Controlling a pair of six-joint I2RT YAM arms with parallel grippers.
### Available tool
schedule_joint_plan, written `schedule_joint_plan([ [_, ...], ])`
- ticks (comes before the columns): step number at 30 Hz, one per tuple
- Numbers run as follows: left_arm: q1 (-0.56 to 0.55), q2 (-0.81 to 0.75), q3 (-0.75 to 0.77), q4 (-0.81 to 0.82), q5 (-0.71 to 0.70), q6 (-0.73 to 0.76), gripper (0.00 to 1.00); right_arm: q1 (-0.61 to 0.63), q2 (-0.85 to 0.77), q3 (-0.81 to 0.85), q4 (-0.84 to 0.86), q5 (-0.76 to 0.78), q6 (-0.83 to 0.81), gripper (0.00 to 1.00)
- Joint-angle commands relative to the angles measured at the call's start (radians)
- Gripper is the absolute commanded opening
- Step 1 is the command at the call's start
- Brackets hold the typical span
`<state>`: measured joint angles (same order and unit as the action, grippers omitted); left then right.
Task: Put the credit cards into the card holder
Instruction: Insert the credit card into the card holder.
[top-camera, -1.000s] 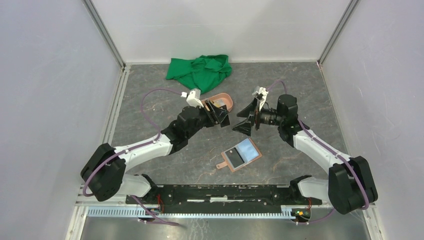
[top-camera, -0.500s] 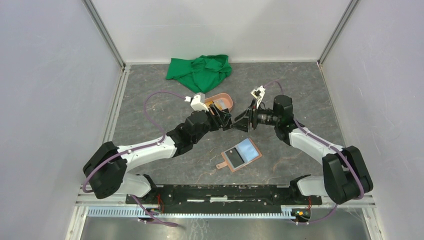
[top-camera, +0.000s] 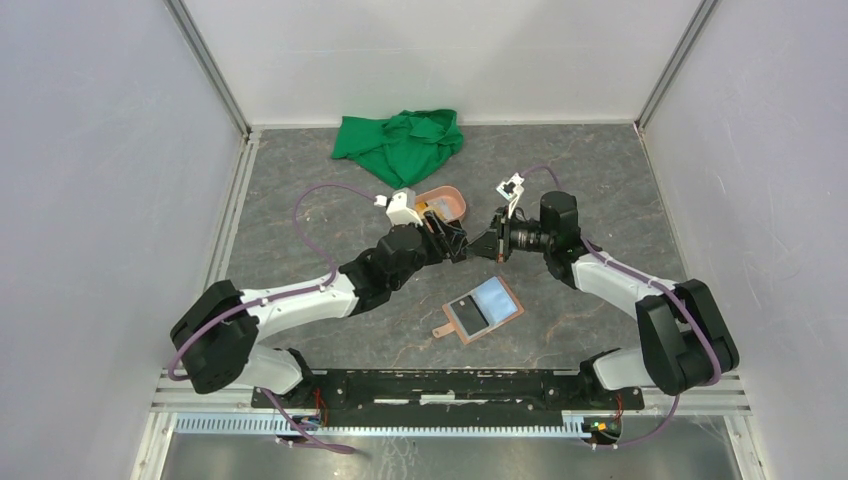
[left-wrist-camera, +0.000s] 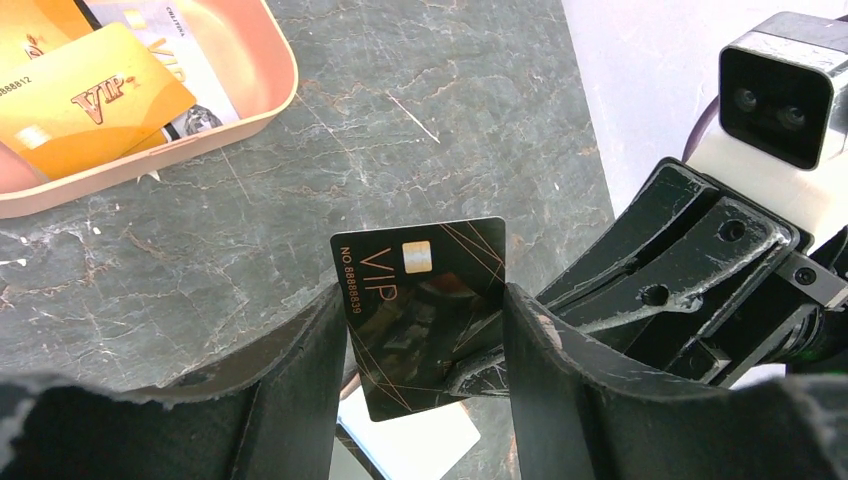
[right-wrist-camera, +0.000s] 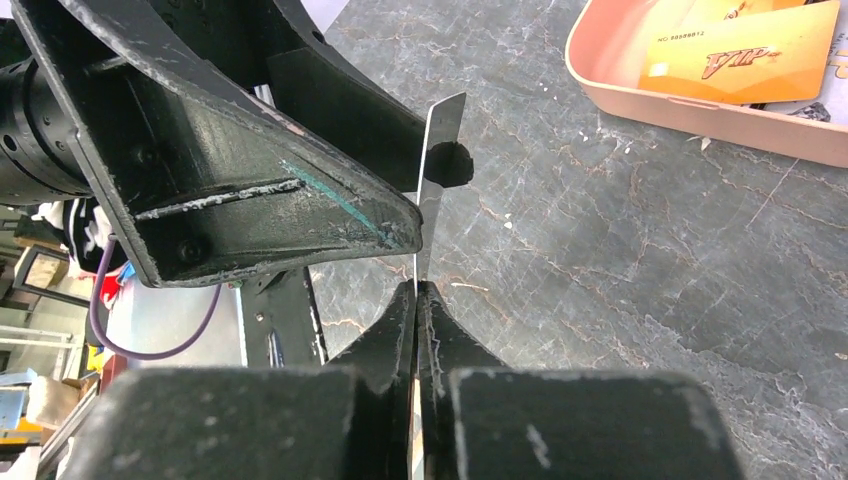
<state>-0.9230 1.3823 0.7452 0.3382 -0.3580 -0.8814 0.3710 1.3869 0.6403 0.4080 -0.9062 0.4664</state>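
From above, my left gripper and right gripper meet tip to tip beside the pink tray, with the card holder lying open on the table nearer the bases; the left wrist shows a black card clamped edgewise between the half-spread left jaws; the right wrist shows the right jaws pinched tight on its edge.

Dark grey marbled tabletop, white veins. White back wall. Pale grey left panel, right panel. Aluminium posts at far corners. Metal rail along near edge. Even light.
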Motion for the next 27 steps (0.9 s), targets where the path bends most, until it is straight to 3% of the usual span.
schedule_joint_plan([
  [1, -0.01, -0.065, -0.023, 0.121, -0.002, 0.025, 0.42, -0.001, 0.004, 0.026, 0.047, -0.022, 0.01, 0.0],
  [7, -0.007, -0.287, -0.159, 0.147, -0.03, 0.182, 0.97, -0.026, -0.034, -0.019, 0.146, -0.085, 0.011, 0.0],
  [8, -0.005, -0.329, -0.188, 0.158, -0.011, 0.213, 0.99, -0.032, -0.038, -0.028, 0.163, -0.102, 0.012, 0.0],
  [13, 0.014, -0.514, -0.345, 0.247, 0.178, 0.277, 1.0, -0.047, -0.038, -0.05, 0.272, -0.183, 0.054, 0.0],
  [17, 0.025, -0.572, -0.496, 0.439, 0.297, 0.232, 1.0, -0.047, -0.047, -0.059, 0.336, -0.216, 0.091, 0.0],
  [22, 0.057, -0.546, -0.625, 0.641, 0.345, 0.129, 1.0, -0.045, -0.042, -0.062, 0.368, -0.235, 0.119, 0.0],
  [27, 0.148, -0.399, -0.624, 0.821, 0.526, 0.036, 1.0, -0.037, -0.011, -0.055, 0.373, -0.256, 0.131, 0.0],
])
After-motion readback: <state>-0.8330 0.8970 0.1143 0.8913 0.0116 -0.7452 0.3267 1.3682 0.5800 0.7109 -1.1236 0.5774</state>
